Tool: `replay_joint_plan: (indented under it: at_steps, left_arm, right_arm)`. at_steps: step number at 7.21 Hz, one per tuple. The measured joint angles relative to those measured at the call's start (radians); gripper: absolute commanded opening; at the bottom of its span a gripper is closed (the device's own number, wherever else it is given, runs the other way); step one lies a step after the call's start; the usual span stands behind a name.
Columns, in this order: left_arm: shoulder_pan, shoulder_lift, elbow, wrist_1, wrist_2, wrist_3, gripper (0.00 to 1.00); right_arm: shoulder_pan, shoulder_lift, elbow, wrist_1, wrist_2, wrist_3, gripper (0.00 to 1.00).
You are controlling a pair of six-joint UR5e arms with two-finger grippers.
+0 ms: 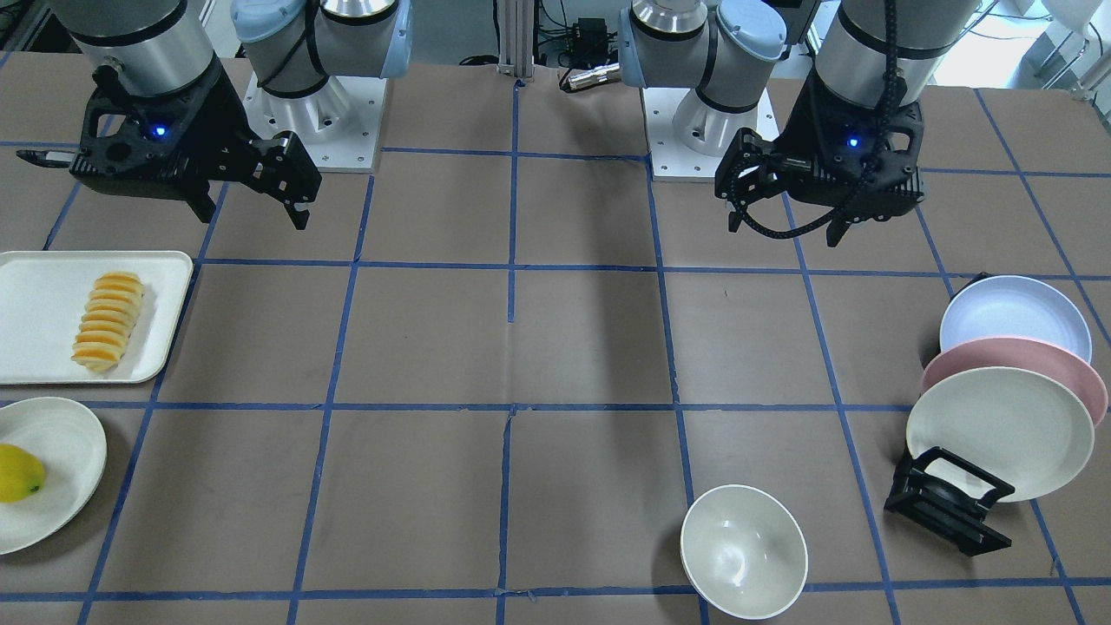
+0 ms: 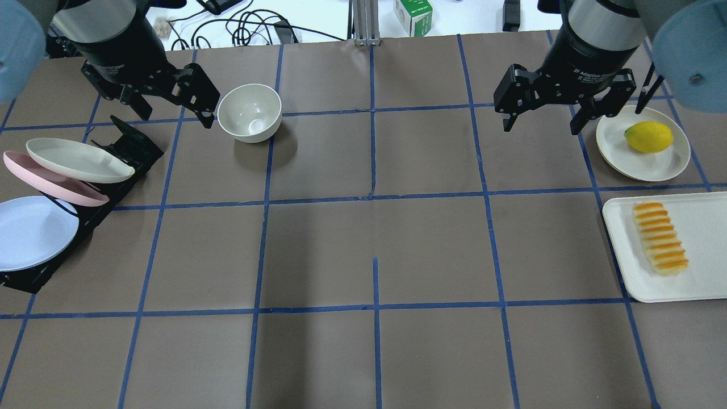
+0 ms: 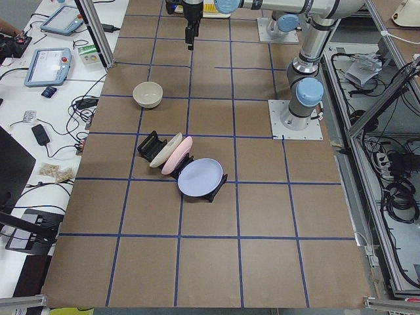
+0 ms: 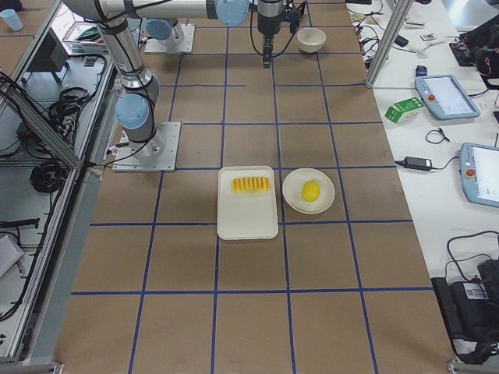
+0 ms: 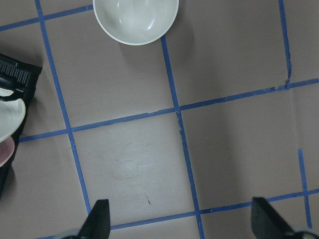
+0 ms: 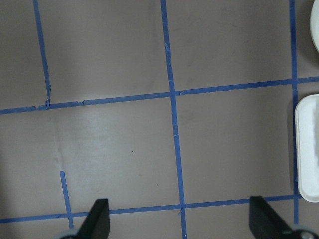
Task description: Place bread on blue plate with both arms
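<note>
Bread (image 2: 660, 238), ridged orange-topped slices, pale sides

Silver-grey arms (image 1: 139, 43) with light-blue joint caps (image 1: 260, 19), black jaws, blue lights (image 1: 159, 132), black cables (image 1: 887, 78).

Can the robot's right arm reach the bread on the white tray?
Probably yes. The right end effector hangs open and empty above the table. The bread lies uncovered on the white tray, with nothing over it.
</note>
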Motion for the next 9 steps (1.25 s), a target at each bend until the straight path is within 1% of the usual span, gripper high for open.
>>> replay_joint_plan:
  at_steps: [4,5,6,7,9]
  left_arm:
    - [0.004,0.005,-0.003,-0.002,0.003,0.0,1.0]
    - [0.007,0.01,-0.004,-0.017,0.011,0.0,1.0]
    - [0.031,0.02,-0.004,-0.046,0.043,0.001,1.0]
    - [0.093,0.024,-0.006,-0.065,0.084,0.003,1.0]
    - [0.314,0.008,-0.008,-0.079,0.116,0.02,1.0]
  right_arm:
    - [0.0,0.0,0.007,0.004,-0.004,0.0,1.0]
    - [-0.002,0.001,0.006,0.003,-0.003,0.0,1.0]
    - [-0.005,0.001,0.004,0.001,-0.006,0.0,1.0]
    - [-0.005,0.0,0.004,0.0,-0.008,0.0,1.0]
    - [-0.01,0.003,0.011,0.002,-0.018,-0.005,1.0]
